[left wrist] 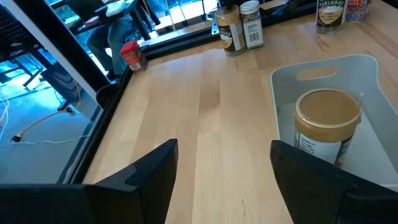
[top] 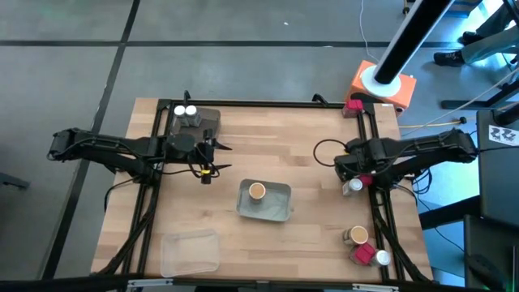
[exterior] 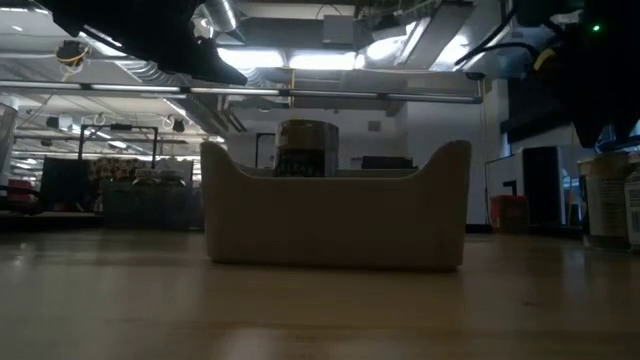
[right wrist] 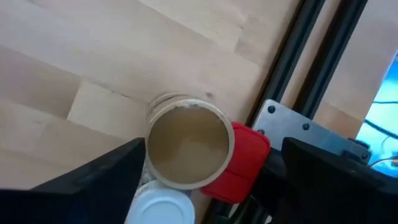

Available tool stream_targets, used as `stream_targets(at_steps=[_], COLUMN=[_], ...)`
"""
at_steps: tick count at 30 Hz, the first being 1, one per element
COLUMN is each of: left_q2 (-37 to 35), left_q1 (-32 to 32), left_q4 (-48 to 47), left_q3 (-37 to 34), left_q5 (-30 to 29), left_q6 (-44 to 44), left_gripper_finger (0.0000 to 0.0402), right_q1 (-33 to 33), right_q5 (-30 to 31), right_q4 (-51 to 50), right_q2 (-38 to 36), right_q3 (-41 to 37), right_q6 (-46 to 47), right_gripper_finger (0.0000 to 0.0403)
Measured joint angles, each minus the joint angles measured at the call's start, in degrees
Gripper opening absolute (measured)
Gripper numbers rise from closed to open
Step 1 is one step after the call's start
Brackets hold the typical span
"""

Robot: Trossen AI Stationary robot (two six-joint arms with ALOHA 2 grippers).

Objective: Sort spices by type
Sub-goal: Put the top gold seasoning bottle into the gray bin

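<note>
My left gripper [top: 212, 158] hangs over the table's left half, at about 9 o'clock from the grey tray [top: 280, 212]; its fingers [left wrist: 140, 177] are part open with nothing between them. Through them I see a tan-lidded jar [left wrist: 326, 124] standing upright inside the grey tray, the same jar sitting in the tray's 10 o'clock part from above. Two white-capped jars [top: 185, 111] stand side by side in a dark tray [top: 209, 120] at the table's 11 o'clock corner, just beyond my left gripper. A clear tray [top: 189, 252] lies at the 7 o'clock corner. My right gripper [top: 354, 172] is at the table's right edge, about 3 o'clock, right above a tight cluster: a tan jar [right wrist: 188, 149], a red box [right wrist: 244, 162] touching it, and a white cap [right wrist: 163, 209] beside both. My right fingers [right wrist: 87, 186] sit wide apart either side of that cluster, gripping nothing. Another group stands at the 5 o'clock corner: a tan jar [top: 358, 236], a red box [top: 363, 255] and a white-capped jar [top: 383, 259], close together. One more red box [top: 352, 104] sits at the 1 o'clock corner by the frame.
</note>
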Motion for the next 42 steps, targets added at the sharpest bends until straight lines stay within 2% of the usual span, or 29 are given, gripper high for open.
stream_targets(at_steps=[5, 12, 22, 30, 42], left_q2=[0.0, 0.0, 0.0, 0.0, 0.0], left_q1=[0.0, 0.0, 0.0, 0.0, 0.0], left_q4=[0.1, 0.2, 0.1, 0.2, 0.2], left_q3=[0.0, 0.0, 0.0, 0.0, 0.0], left_q5=[0.0, 0.0, 0.0, 0.0, 0.0], left_q6=[0.3, 0.4, 0.3, 0.4, 0.4], left_gripper_finger=[0.0239, 0.0239, 0.0239, 0.0239, 0.0239], right_q1=[-0.3, -0.2, -0.2, -0.2, -0.2], right_q5=[-0.2, 0.4, -0.3, -2.4, -5.9], right_q4=[0.7, 5.0, 3.3, 6.6, 11.0], right_q2=[0.0, 0.1, 0.1, 0.1, 0.2], right_q3=[0.0, 0.0, -1.4, -6.1, -6.3], right_q6=[-1.3, -1.4, 0.2, 0.2, -0.2], right_gripper_finger=[0.0352, 0.0353, 0.0353, 0.0353, 0.0353])
